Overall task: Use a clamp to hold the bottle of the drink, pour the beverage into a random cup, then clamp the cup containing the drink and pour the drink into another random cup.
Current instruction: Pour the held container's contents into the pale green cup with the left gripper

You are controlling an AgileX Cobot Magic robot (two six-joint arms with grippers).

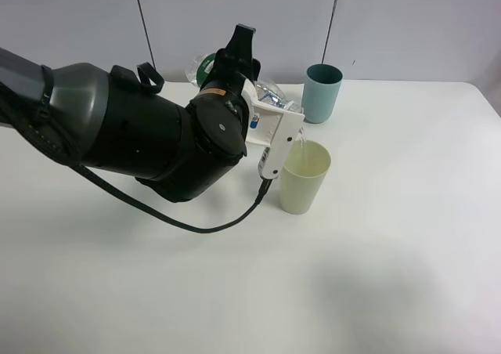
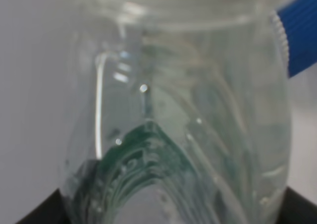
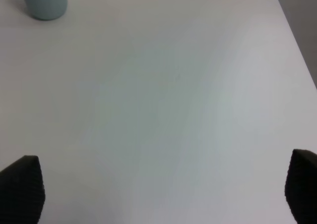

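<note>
My left gripper (image 1: pixel 270 119) is shut on a clear plastic bottle (image 1: pixel 274 95) with a green label. It holds the bottle tilted with its mouth over the pale yellow-green cup (image 1: pixel 304 178), and a thin stream runs into the cup. In the left wrist view the bottle (image 2: pixel 188 135) fills the frame between the dark fingertips (image 2: pixel 34 214). A teal cup (image 1: pixel 322 92) stands upright behind the pale cup and also shows in the right wrist view (image 3: pixel 44 1). My right gripper (image 3: pixel 161 194) is open and empty over bare table, and it is out of the exterior high view.
The white table (image 1: pixel 391 276) runs to a grey wall at the back. My bulky left arm (image 1: pixel 133 131) covers the left middle of the table. A blue ribbed piece (image 2: pixel 299 40) sits beside the bottle. The table's right edge (image 3: pixel 297 40) shows in the right wrist view.
</note>
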